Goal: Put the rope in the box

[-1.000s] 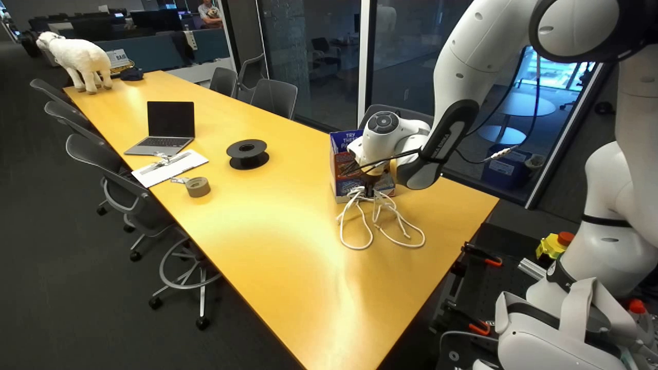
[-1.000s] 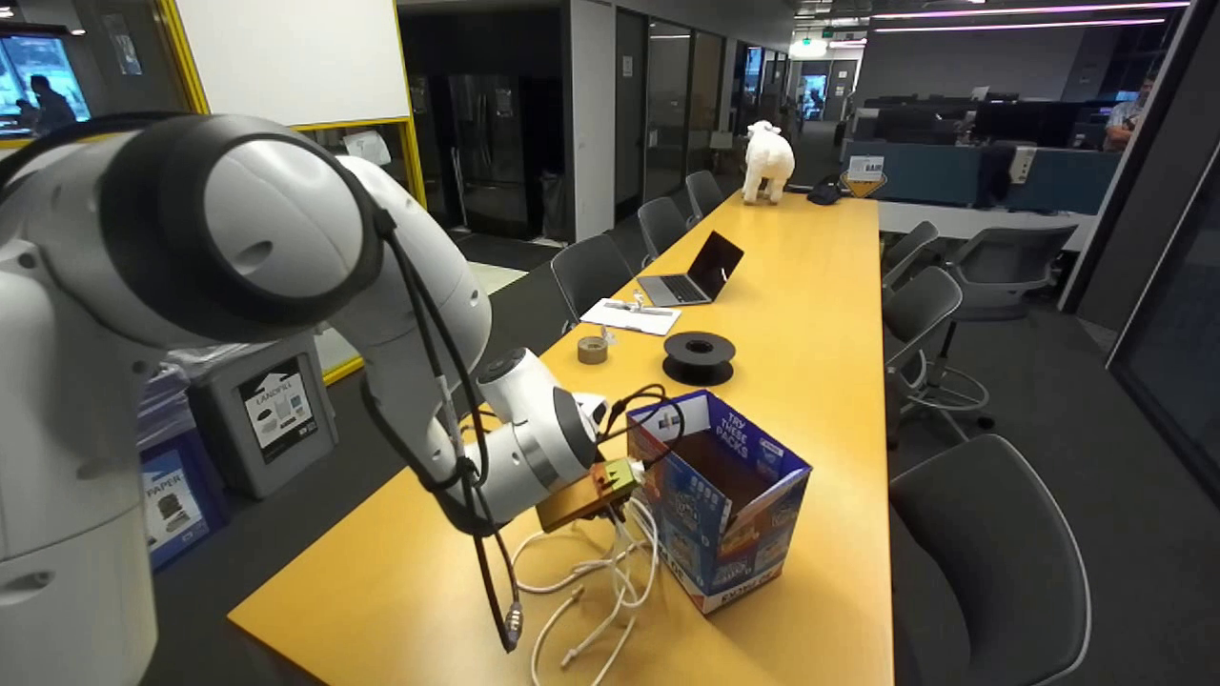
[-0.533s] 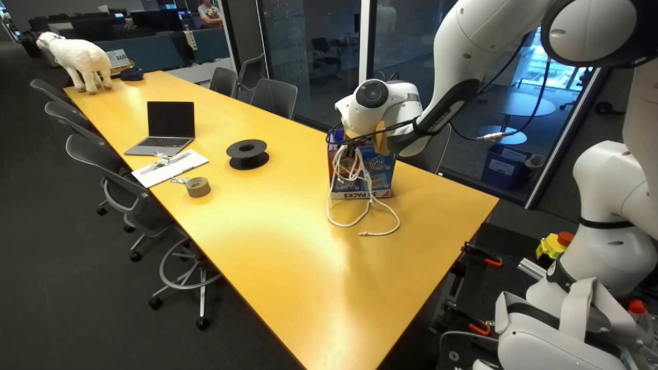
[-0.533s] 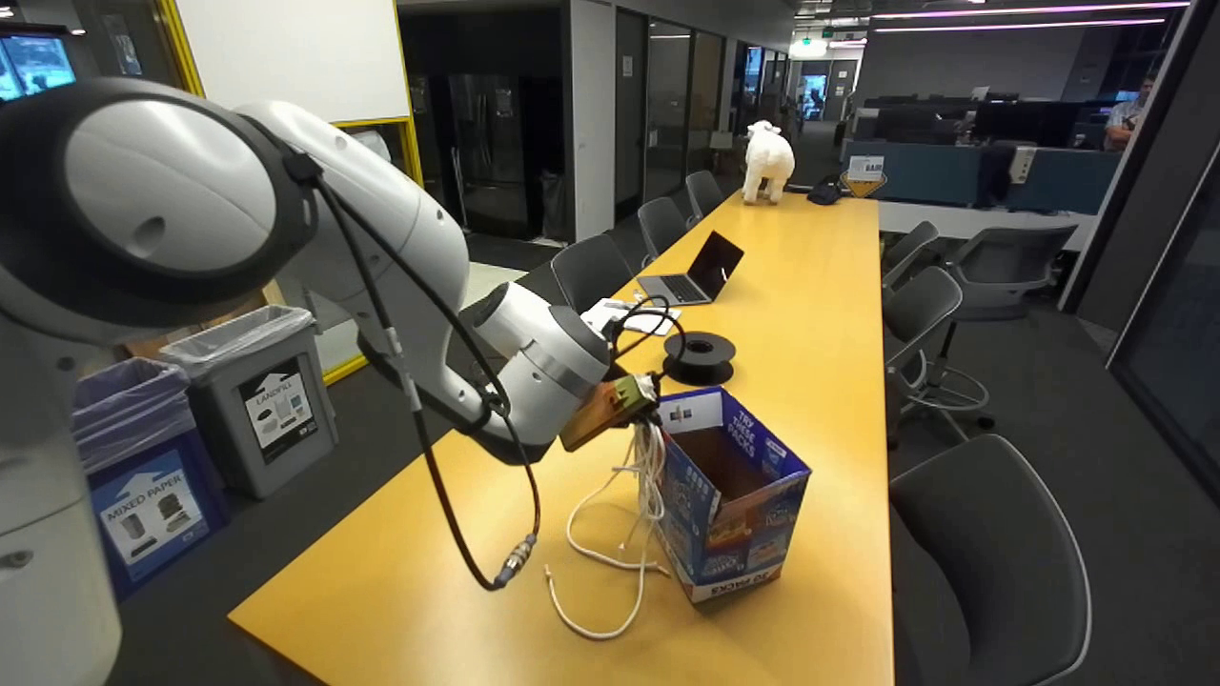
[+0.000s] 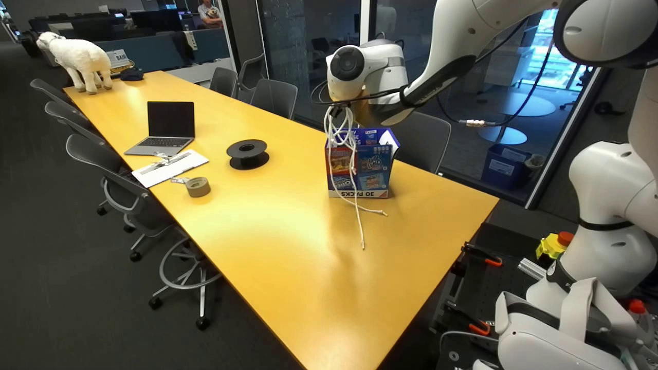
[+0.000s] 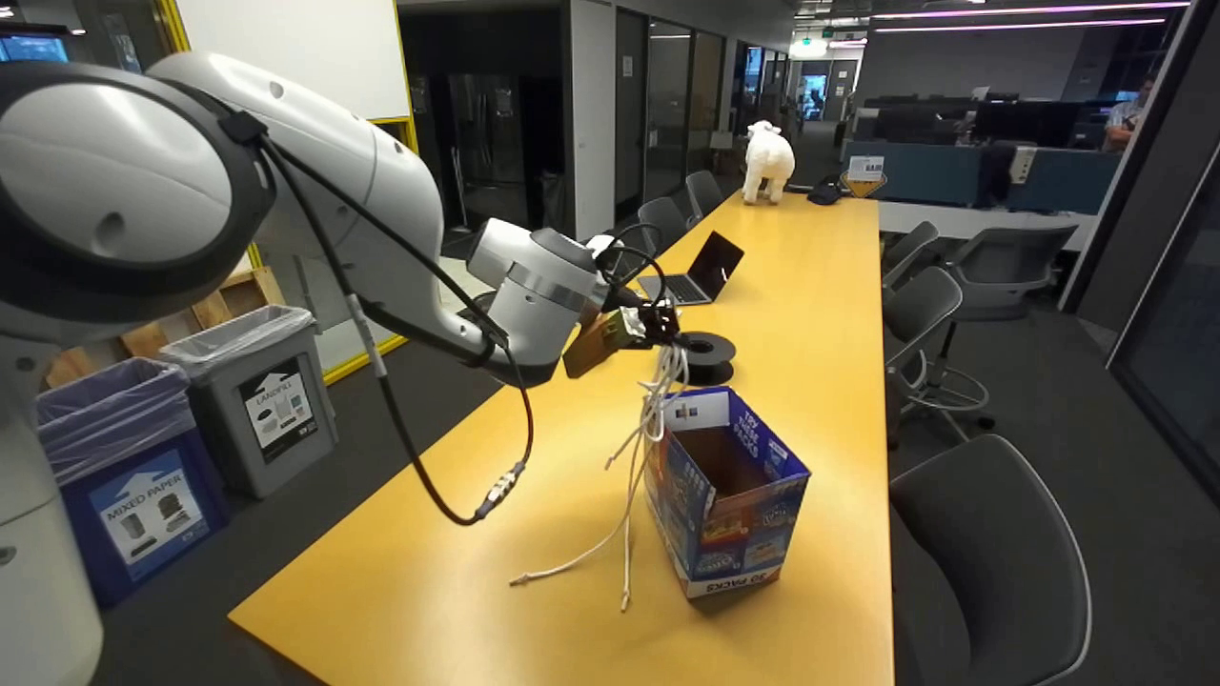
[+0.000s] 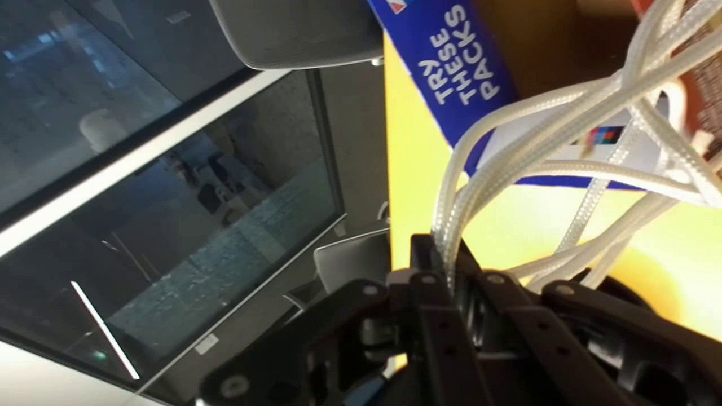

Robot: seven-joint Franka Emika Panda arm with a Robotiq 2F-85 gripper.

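The rope (image 5: 353,169) is a white cord hanging in loops from my gripper (image 5: 339,110). The gripper is shut on the rope, and strands pass between its fingers in the wrist view (image 7: 445,256). The box (image 5: 372,177) is blue with printed sides and stands upright on the table with its top open. In an exterior view the gripper (image 6: 669,335) is above rim height, off the box's (image 6: 743,548) far left corner. The rope (image 6: 652,419) hangs outside the box along its side. Two loose ends trail low near the tabletop; I cannot tell if they touch it.
A black spool (image 5: 248,154) stands farther along the table (image 5: 288,231). A tape roll (image 5: 198,187), papers (image 5: 169,168) and an open laptop (image 5: 169,128) lie beyond it. A chair (image 6: 991,543) stands beside the table near the box.
My gripper has risen from near the tabletop to above the box's rim height, lifting the rope. The loops that lay on the table now hang, with only the ends low down.
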